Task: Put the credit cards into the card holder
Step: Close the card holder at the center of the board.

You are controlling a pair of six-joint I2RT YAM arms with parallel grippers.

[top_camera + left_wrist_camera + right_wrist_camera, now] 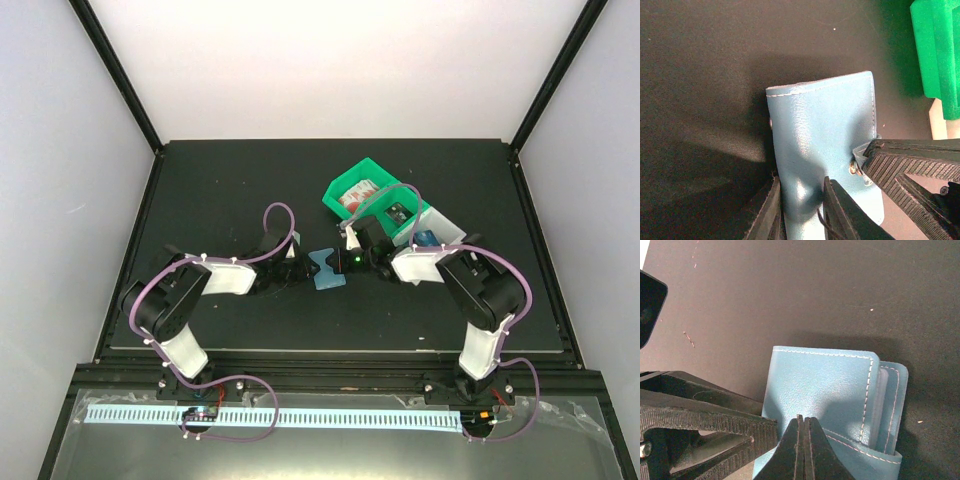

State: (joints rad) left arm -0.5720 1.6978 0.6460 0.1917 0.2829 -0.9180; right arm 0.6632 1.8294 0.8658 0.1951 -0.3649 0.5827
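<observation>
The card holder (pixel 328 270) is a teal-blue wallet, folded, on the black mat between both arms. In the left wrist view my left gripper (pixel 801 207) is shut on the card holder (pixel 820 130), one finger on each side of its fold. My right gripper (pixel 804 421) is shut, with its tips resting on the card holder (pixel 820 385) where the stitched snap tab (pixel 865 450) starts. I cannot tell whether the tab is pinched. A pale layer (pixel 881 405) shows between the flaps. No credit cards show plainly; a small blue piece (pixel 427 238) lies in the white bin.
A green bin (pixel 362 190) with small items stands just behind the right gripper, and a white bin (pixel 440 232) adjoins it on the right. The green bin (pixel 937 50) is close to the wallet's far right. Black rails frame the mat.
</observation>
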